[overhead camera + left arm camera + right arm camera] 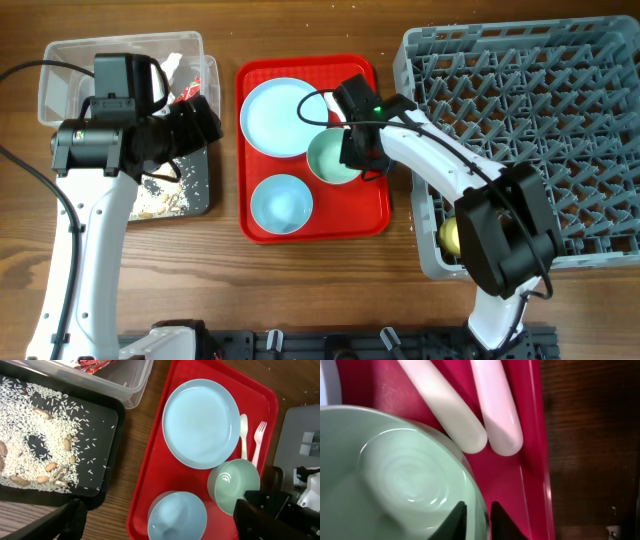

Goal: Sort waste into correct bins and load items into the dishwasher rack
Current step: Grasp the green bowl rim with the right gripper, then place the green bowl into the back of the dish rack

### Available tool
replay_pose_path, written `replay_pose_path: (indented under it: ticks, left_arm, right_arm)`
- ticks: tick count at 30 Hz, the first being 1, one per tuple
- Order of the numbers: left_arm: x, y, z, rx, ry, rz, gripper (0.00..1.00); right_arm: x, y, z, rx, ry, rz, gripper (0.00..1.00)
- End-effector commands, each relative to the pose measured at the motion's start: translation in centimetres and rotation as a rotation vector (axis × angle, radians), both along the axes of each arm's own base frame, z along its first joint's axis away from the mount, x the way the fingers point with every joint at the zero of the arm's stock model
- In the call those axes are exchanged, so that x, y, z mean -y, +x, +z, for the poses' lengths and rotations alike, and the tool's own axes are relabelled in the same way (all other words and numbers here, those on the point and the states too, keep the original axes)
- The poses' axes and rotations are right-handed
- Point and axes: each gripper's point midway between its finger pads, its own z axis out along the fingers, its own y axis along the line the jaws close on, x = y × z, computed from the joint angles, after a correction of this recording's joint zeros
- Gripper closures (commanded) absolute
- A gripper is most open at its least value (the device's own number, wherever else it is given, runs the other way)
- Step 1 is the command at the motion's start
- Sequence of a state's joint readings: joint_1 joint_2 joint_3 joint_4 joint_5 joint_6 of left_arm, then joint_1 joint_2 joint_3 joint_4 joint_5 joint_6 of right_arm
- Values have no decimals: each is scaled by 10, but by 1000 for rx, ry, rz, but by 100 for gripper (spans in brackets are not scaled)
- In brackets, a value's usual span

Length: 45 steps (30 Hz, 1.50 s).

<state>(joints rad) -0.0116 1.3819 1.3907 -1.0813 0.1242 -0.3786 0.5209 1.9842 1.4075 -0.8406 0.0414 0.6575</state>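
My right gripper (352, 152) (476, 510) is closing on the right rim of the pale green bowl (328, 160) (232, 485) (395, 475), one finger inside and one outside. The bowl sits on the red tray (370, 215). On the same tray are the pale blue plate (281, 116) (201, 422), a blue bowl (281, 203) (177, 516), the white spoon (244, 435) and the white fork (258, 440). My left gripper (195, 125) (160, 512) is open and empty above the edge of the black tray (197, 190) (107, 425). The black tray holds food scraps (35, 460).
The clear tub (60, 70) (127, 380) at the far left holds the red-and-white wrapper (185, 93) (92, 363). The grey dishwasher rack (520, 100) fills the right side, with the yellow cup (450, 236) in its near left corner. Bare wood lies between the black tray and the red tray.
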Motion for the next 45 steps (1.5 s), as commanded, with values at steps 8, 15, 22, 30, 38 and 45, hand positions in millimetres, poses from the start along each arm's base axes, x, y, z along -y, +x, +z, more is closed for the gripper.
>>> replay_pose_path:
  ticks: [8,15,22,30,38,45]
  left_arm:
    - [-2,2,1,4,9,-1,0]
    - [-2,2,1,4,9,-1,0]
    - [-2,2,1,4,9,-1,0]
    - [-2,2,1,4,9,-1,0]
    - [-2,2,1,4,9,-1,0]
    - [-2,2,1,4,9,-1,0]
  right_arm:
    - [-3,-7,-18,-49,-6,49,96]
    - [-2,13,91,154,19,108,96]
    - [81,7,259,622,-203,-30,96]
    - [164,20,318,785,-864,-163,96]
    - [166,103,266,539,-1276,98,96]
    - [187,132,199,359,-1375,154,96]
